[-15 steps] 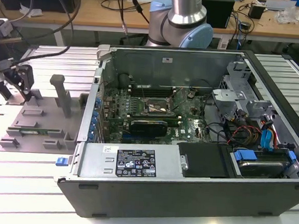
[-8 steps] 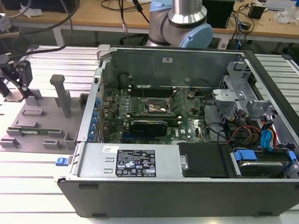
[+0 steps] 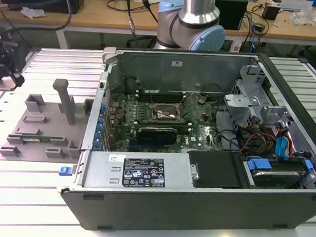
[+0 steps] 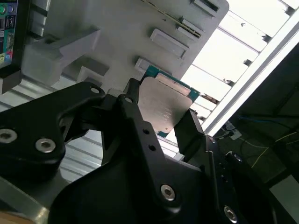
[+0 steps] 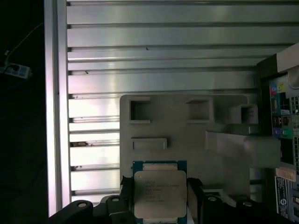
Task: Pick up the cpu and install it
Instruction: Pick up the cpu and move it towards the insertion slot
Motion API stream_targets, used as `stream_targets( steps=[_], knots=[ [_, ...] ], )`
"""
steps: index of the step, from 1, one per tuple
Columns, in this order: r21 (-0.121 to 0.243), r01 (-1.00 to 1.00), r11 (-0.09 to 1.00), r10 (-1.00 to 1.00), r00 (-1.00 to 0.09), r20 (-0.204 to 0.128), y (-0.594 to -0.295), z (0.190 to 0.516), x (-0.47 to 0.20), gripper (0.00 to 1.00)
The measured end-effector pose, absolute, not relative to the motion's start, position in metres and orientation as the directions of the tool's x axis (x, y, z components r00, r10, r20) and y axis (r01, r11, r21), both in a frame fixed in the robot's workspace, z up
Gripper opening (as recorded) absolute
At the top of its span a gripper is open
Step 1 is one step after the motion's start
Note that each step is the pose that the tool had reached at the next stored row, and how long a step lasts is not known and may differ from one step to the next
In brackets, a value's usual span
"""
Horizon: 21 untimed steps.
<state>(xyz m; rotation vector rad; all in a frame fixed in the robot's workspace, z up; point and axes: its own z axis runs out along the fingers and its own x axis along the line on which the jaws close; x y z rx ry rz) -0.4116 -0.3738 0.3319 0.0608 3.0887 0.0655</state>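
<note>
The gray fixture (image 3: 43, 127) lies on the slatted table (image 3: 28, 196) at the exterior view's left. The open computer case (image 3: 211, 209) stands at its right, with the motherboard socket (image 3: 167, 114) inside. In both wrist views the gripper (image 5: 160, 186) is clamped on the cpu (image 5: 160, 193), a black finger (image 5: 126, 196) pressing each opposite edge. The fixture lies just beyond the fingertips, behind the chip.

An open computer case (image 3: 141, 204) sits on the ribbed metal worktop (image 3: 17, 195), a grey moulded holder (image 3: 40, 129) just beside it.
</note>
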Motion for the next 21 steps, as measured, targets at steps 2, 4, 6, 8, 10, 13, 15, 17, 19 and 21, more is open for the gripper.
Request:
stream_targets(
  steps=[2,4,6,8,10,13,15,17,19,21],
  knots=[
    [0.043,0.038,0.998,0.040,-0.998,-0.052,-0.374,0.347,-0.412,0.54],
    [0.043,0.038,0.998,0.040,-0.998,-0.055,-0.373,0.362,-0.412,0.54],
    [0.044,0.038,0.998,0.040,-0.998,-0.056,-0.373,0.370,-0.412,0.54],
    [0.044,0.038,0.998,0.040,-0.998,-0.058,-0.372,0.379,-0.412,0.54],
    [0.044,0.038,0.998,0.040,-0.997,-0.059,-0.372,0.385,-0.412,0.54],
    [0.044,0.038,0.998,0.040,-0.997,-0.060,-0.372,0.394,-0.412,0.54],
    [0.044,0.038,0.998,0.040,-0.997,-0.060,-0.372,0.398,-0.412,0.54],
    [0.044,0.038,0.998,0.040,-0.997,-0.060,-0.372,0.400,-0.412,0.54],
    [0.044,0.038,0.998,0.040,-0.997,-0.060,-0.371,0.403,-0.412,0.54],
    [0.044,0.038,0.998,0.040,-0.997,-0.061,-0.371,0.403,-0.412,0.54]
  ],
)
